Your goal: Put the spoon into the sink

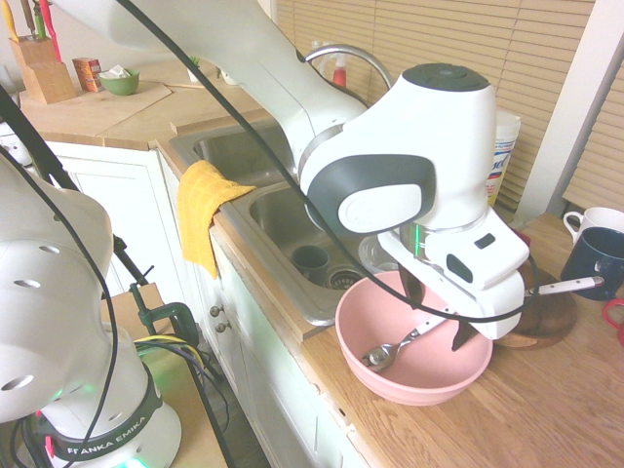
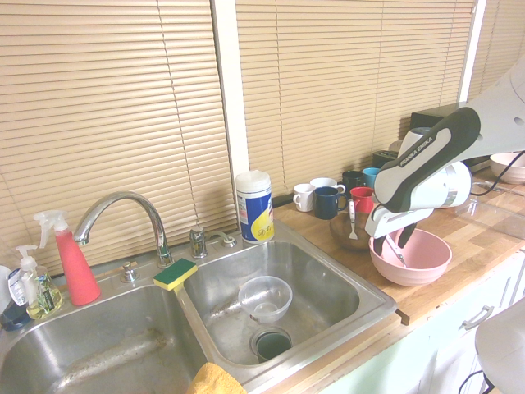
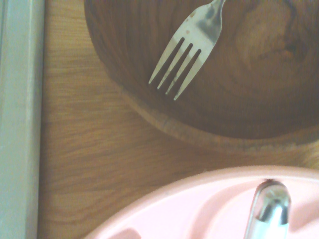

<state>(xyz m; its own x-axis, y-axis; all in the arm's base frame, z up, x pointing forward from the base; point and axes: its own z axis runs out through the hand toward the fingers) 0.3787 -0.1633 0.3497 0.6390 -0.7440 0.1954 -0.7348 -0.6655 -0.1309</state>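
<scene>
Across my second exterior view, a sponge (image 2: 175, 274) sits left of the sink (image 2: 321, 289), which holds a clear bowl (image 2: 265, 299). Next comes the wooden bowl (image 2: 348, 237) with the fork (image 2: 352, 215). My gripper (image 2: 391, 241) hangs wide open, gripping nothing, at the pink bowl (image 2: 428, 261), where the spoon (image 2: 397, 252) leans inside, on the counter (image 2: 461, 233).

Fork (image 3: 192, 47) in wooden bowl (image 3: 119, 82); sponge (image 2: 175, 274) beside faucet (image 2: 135, 198).
</scene>
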